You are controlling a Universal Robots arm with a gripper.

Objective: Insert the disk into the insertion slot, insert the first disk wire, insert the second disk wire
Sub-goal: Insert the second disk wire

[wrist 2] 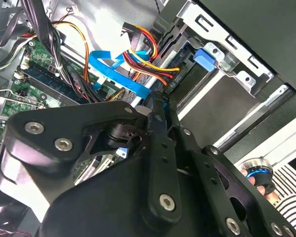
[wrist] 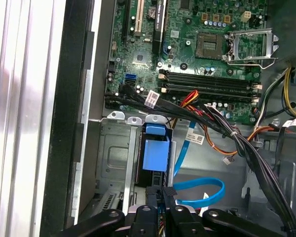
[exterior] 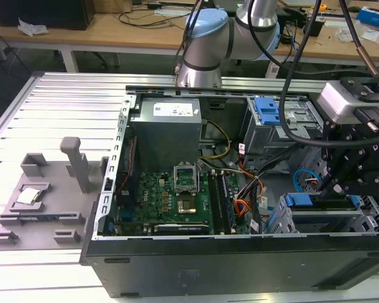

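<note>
Gripper: the black gripper (exterior: 341, 180) hangs over the end of the open case (exterior: 177, 259) at the exterior view's right, just above the cage; in both wrist views its fingers (wrist: 160, 195) lie close together with a thin gap, reaching toward the back edge of the disk. Whether they pinch a connector there cannot be told.
Disk: the blue-framed disk (wrist: 156, 153) sits inside the cage, its blue carrier end facing the gripper in the first wrist view; in the exterior view a blue edge (exterior: 298, 201) shows at the cage's mouth.
Cage: the silver sheet-metal cage (exterior: 322, 218) stands in the case's corner at the exterior view's lower right; its tabs and wall (wrist: 113, 148) lie beside the disk in the first wrist view.
Wires: a flat blue cable (wrist: 200, 190) loops just beside the fingers; a red, yellow and black bundle (wrist 2: 145, 59) runs toward the disk's end in the second wrist view.
Board: the green motherboard (exterior: 170, 199) fills the case floor, well apart from the gripper.
Other cage: a second cage with a blue latch (exterior: 266, 112) stands farther back.
</note>
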